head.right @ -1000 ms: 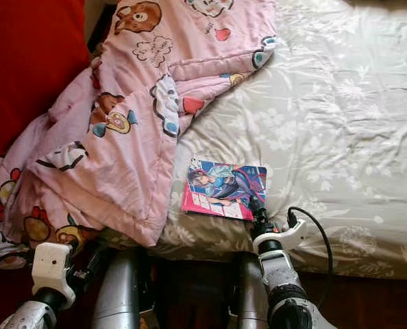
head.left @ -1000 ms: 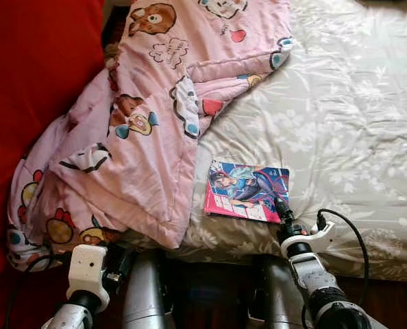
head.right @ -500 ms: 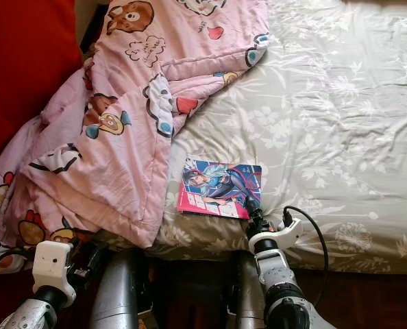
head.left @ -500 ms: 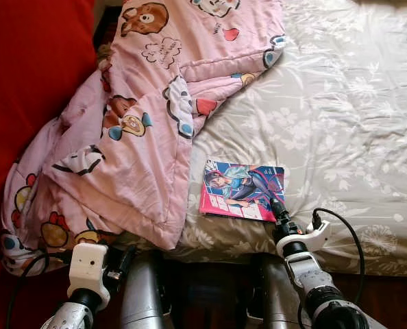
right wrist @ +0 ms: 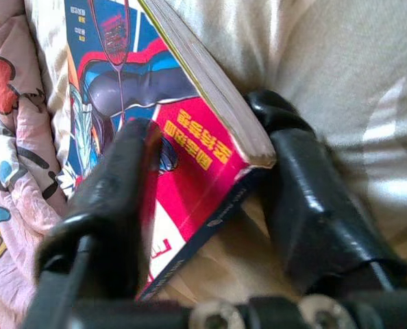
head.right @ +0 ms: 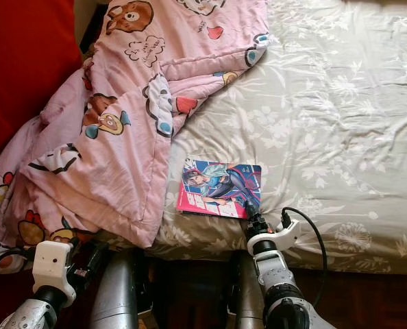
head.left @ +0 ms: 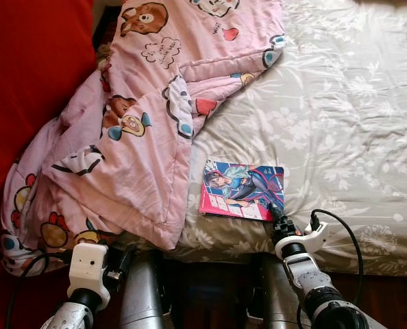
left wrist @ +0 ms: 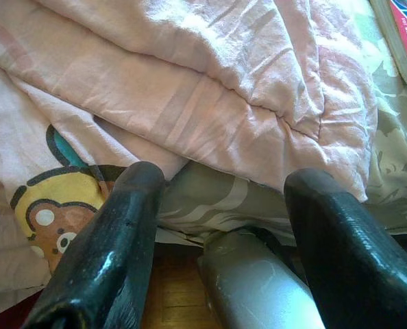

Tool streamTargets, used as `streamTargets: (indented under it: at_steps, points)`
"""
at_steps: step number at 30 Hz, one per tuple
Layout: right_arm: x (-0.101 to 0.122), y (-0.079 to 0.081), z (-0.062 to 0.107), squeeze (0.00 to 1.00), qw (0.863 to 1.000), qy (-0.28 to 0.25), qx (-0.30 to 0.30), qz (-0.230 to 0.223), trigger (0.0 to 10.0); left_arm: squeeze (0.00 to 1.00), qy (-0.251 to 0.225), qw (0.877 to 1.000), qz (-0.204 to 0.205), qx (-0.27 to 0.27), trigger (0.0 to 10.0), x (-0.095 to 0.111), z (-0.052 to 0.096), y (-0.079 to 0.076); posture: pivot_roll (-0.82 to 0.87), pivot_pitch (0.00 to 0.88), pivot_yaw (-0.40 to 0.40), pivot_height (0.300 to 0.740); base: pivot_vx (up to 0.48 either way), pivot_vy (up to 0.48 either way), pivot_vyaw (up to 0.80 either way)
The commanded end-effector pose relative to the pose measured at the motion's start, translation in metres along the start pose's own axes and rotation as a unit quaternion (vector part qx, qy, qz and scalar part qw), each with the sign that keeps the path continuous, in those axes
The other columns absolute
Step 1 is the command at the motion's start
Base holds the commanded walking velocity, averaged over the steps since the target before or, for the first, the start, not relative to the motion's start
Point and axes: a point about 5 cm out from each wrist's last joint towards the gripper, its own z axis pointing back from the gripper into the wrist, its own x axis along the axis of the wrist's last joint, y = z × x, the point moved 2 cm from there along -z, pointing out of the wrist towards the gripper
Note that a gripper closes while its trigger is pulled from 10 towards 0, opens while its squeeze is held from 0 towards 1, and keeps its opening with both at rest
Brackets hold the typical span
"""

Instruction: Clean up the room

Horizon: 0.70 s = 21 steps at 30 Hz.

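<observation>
From the head views, the comic book [head.left: 243, 190] is lying on the floral bed sheet [head.left: 340, 123] beside the pink quilt [head.left: 135, 130]. Right wrist view: the right gripper [right wrist: 203, 205] is straddling its corner. Left wrist view: the left gripper [left wrist: 220, 226] is hanging spread wide.

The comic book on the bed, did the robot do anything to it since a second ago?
Hardly anything changed. The right gripper was already at the book's near corner and has its fingers on either side of that corner, one on the cover. The book has not moved on the bed. The pink blanket and left gripper stayed put.
</observation>
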Motion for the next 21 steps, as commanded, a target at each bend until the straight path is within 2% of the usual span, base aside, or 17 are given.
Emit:
streamTargets:
  at_steps: [1,7,8,9,12,17,21]
  points:
    - [-0.034,-0.003,0.003,0.00,0.998,0.063,-0.010,-0.018,1.8,0.00,0.022,1.000,-0.007,0.000,10.0,-0.010,0.005,-0.001,0.26,0.335,0.029,0.581,0.000,0.000,0.00]
    - [-0.034,-0.003,0.003,0.00,0.998,0.063,-0.010,-0.018,1.8,0.00,0.022,1.000,-0.007,0.000,10.0,-0.010,0.005,-0.001,0.26,0.335,0.029,0.581,0.000,0.000,0.00]
    - [-0.034,-0.002,0.003,0.00,0.998,0.063,-0.008,-0.018,0.0,0.00,0.022,1.000,-0.008,0.000,10.0,-0.010,0.005,-0.001,0.26,0.334,0.028,0.581,0.000,0.000,0.00]
    - [-0.028,0.008,-0.001,0.00,0.998,0.055,0.036,-0.020,0.0,0.00,0.020,1.000,-0.008,0.002,10.0,-0.012,-0.008,-0.003,0.19,0.244,0.016,0.581,0.000,0.000,0.00]
    - [-0.014,0.027,-0.005,0.00,0.992,0.035,0.119,-0.026,0.0,0.00,0.015,1.000,-0.008,0.002,10.0,-0.015,-0.033,-0.008,0.18,0.211,0.010,0.581,0.000,0.000,0.00]
    - [-0.006,0.037,-0.003,0.00,0.984,0.021,0.173,-0.032,0.0,0.00,0.023,1.000,-0.008,0.008,10.0,-0.024,-0.044,-0.008,0.13,0.141,-0.004,0.581,0.000,0.000,0.00]
    - [-0.003,0.038,-0.001,0.00,0.983,0.018,0.184,-0.019,0.0,0.00,0.025,1.000,-0.007,0.009,10.0,-0.025,-0.050,-0.010,0.12,0.107,-0.014,0.581,0.000,0.000,0.00]
